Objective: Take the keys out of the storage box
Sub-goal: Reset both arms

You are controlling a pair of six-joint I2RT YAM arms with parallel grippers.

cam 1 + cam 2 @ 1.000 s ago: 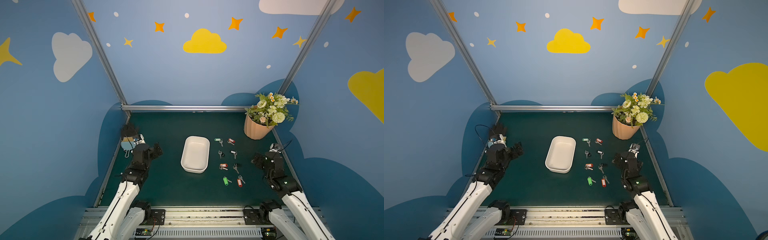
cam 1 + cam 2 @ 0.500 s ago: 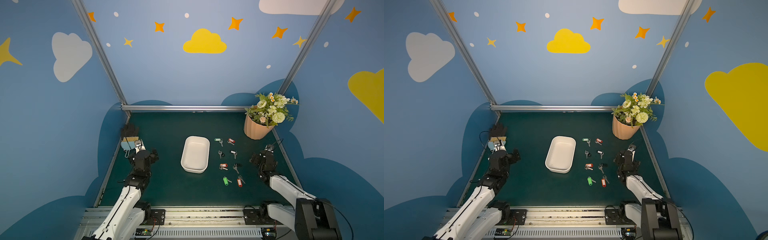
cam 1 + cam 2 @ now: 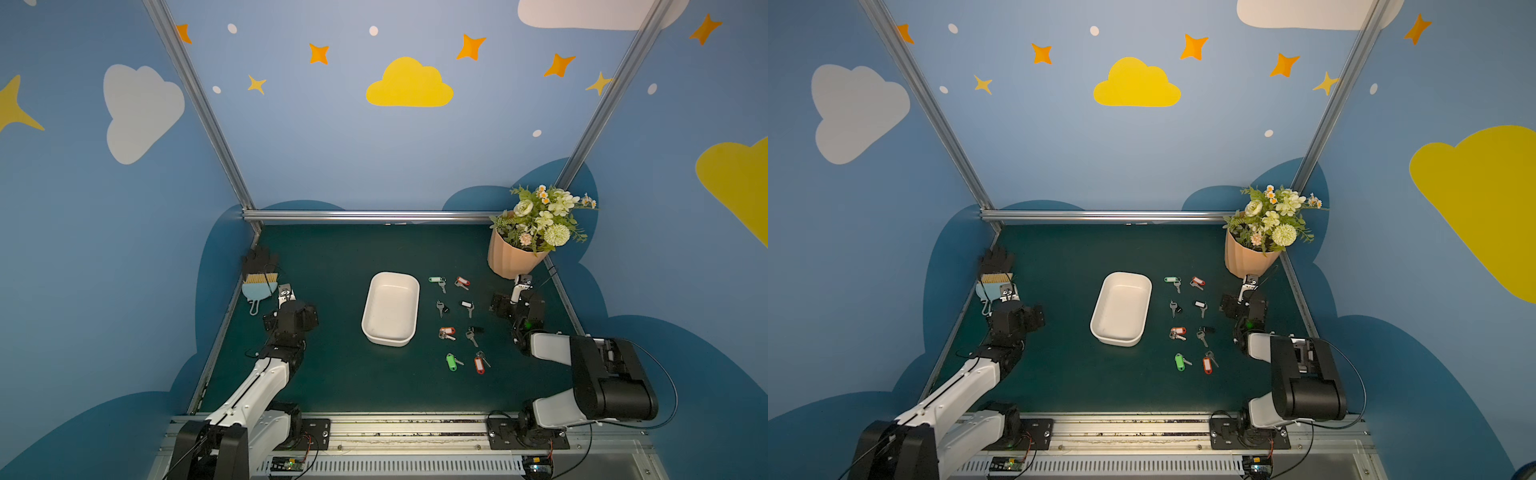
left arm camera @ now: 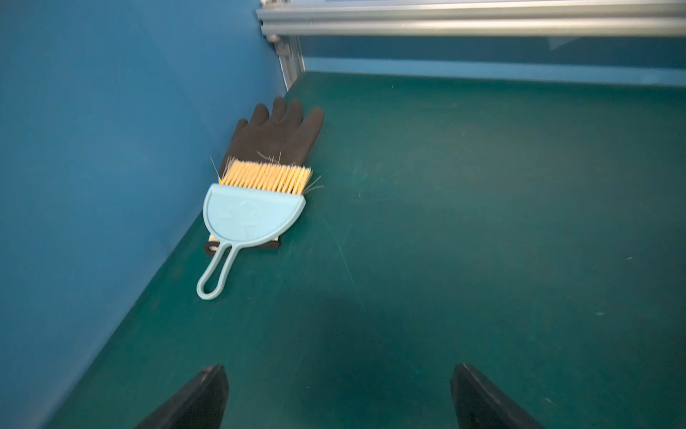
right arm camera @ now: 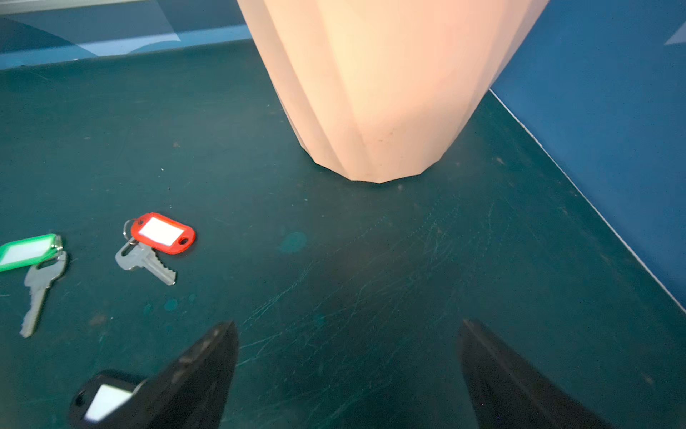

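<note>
The white storage box [image 3: 390, 305] [image 3: 1121, 305] sits mid-mat, and nothing shows inside it. Several keys lie on the mat to its right in two columns, among them a red-tagged key [image 3: 446, 332] [image 3: 1177, 332] and a green-tagged one [image 3: 451, 361]. My left gripper [image 3: 291, 311] [image 4: 339, 367] hovers low over bare mat left of the box, open and empty. My right gripper [image 3: 515, 305] [image 5: 349, 324] is open and empty right of the keys. The right wrist view shows a red-tagged key [image 5: 163, 234], a green-tagged key [image 5: 26, 250] and a black tag [image 5: 104, 401] beside one finger.
A peach flower pot [image 3: 513, 257] [image 5: 386, 93] stands at the back right, just ahead of my right gripper. A light-blue hand brush [image 3: 258, 286] [image 4: 252, 215] lies on a black glove [image 4: 274, 130] by the left wall. Blue walls close in three sides.
My right arm has folded, its elbow now raised at the front right. Both grippers sit lower near the mat. Box and keys have not moved.
</note>
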